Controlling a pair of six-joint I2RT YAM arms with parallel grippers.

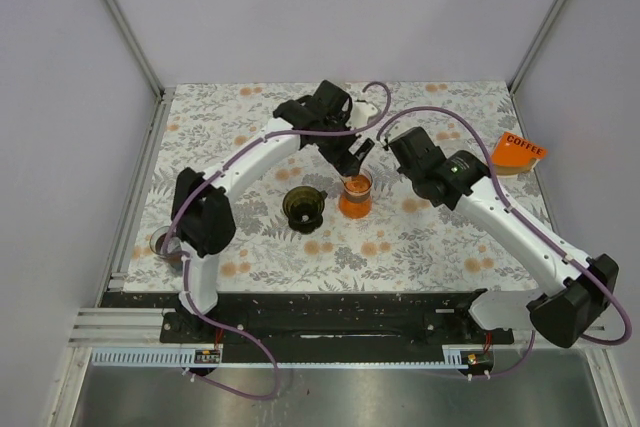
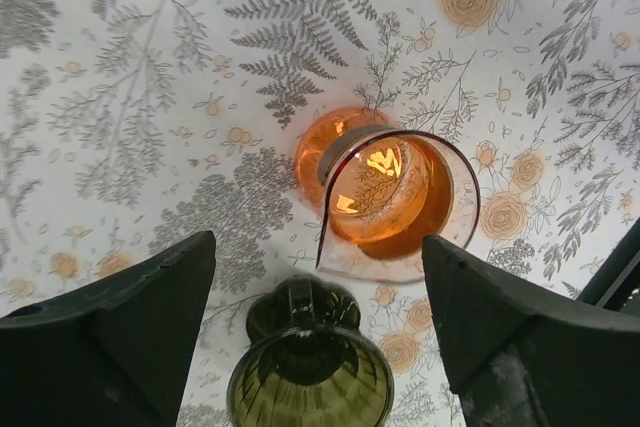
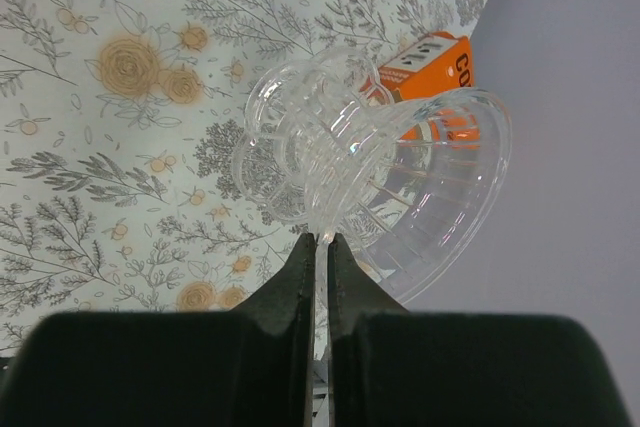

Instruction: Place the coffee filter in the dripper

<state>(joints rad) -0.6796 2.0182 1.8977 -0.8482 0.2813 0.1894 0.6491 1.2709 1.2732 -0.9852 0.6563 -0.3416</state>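
1 overhead, 2 close wrist views

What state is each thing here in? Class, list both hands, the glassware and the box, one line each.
Left hand: open, empty, above the orange glass.
Right hand: shut on the clear dripper.
Clear dripper: held off the table, tipped sideways.
Orange glass: upright on the table, free.
Green dripper: on the table, untouched.
Coffee box: at the table's right edge, untouched.
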